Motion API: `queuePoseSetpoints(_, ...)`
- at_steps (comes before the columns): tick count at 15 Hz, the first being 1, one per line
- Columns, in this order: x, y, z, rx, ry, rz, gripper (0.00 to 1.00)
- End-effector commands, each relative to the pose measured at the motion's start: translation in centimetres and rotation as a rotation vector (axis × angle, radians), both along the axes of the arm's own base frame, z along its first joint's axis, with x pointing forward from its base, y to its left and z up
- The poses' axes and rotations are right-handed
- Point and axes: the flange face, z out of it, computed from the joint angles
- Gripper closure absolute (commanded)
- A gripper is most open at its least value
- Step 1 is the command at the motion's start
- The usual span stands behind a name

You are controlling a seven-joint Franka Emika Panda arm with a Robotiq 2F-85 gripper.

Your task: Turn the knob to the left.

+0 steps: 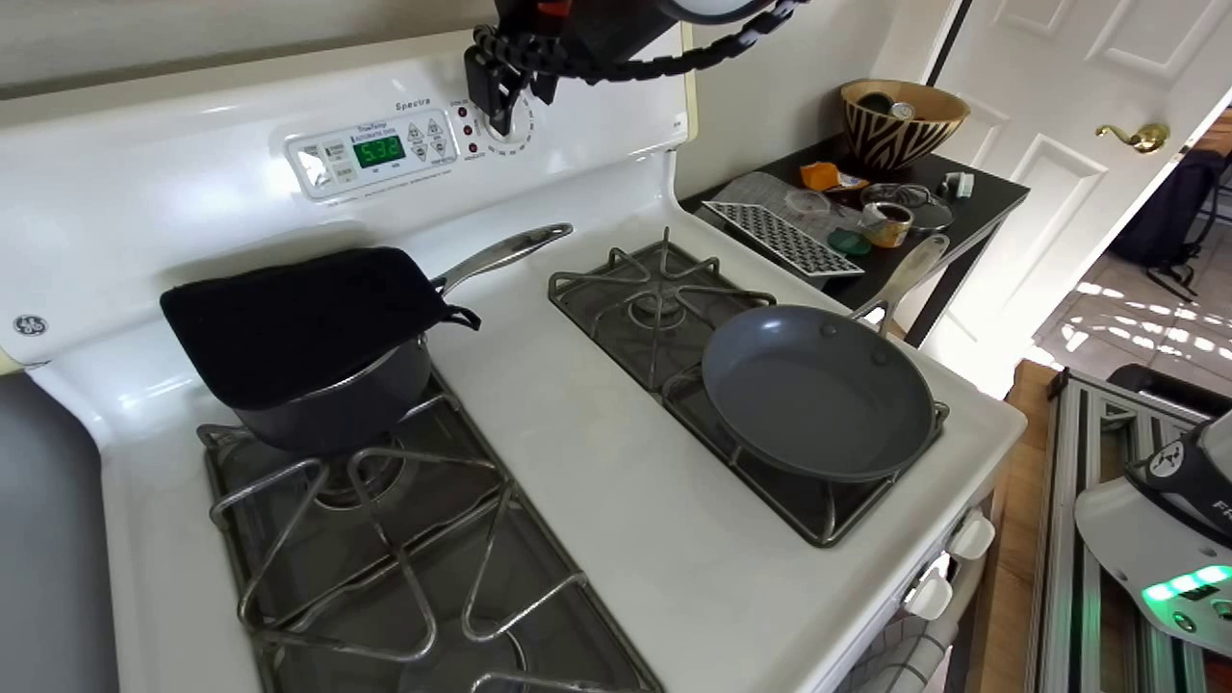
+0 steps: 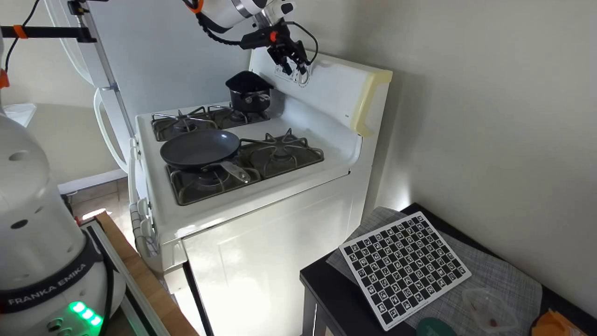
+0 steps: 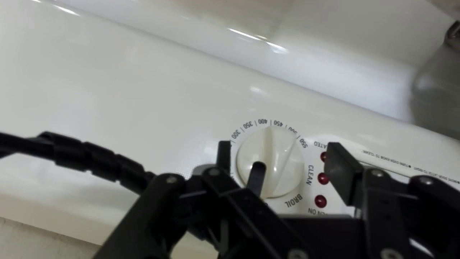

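The cream oven knob [image 3: 289,162] sits on the stove's white back panel, its ridge running up toward the 400 and 450 marks in the wrist view. Around it stands my open gripper [image 3: 280,157], one finger on each side. The left finger is close beside the knob's rim; the right one hangs over the red lights, with a visible gap to the knob. A dark rounded bar covers the knob's lower left part. In an exterior view the gripper [image 1: 521,104] is right before the panel and hides most of the knob. Contact with it cannot be made out.
Beside the knob is the oven's display panel [image 1: 371,154]. A dark pot [image 1: 337,395] topped by a black cloth [image 1: 298,318] stands on a back burner. A grey pan [image 1: 818,395] rests on a front burner. A side table holds a checkered board [image 2: 406,268].
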Motion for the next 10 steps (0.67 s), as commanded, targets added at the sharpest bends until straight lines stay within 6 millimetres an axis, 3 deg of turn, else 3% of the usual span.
queuePoseSetpoints(1,0.69,0.64,-0.47,0.007,-0.015,0.0,0.51)
queuePoseSetpoints(2,0.76,0.72,-0.56,0.006,-0.015,0.001,0.65)
queuePoseSetpoints(8,1.09,0.8,-0.9,0.009,-0.011,0.001,0.62)
queuePoseSetpoints(10,1.18,0.72,-1.01,0.008,-0.01,-0.001,0.78)
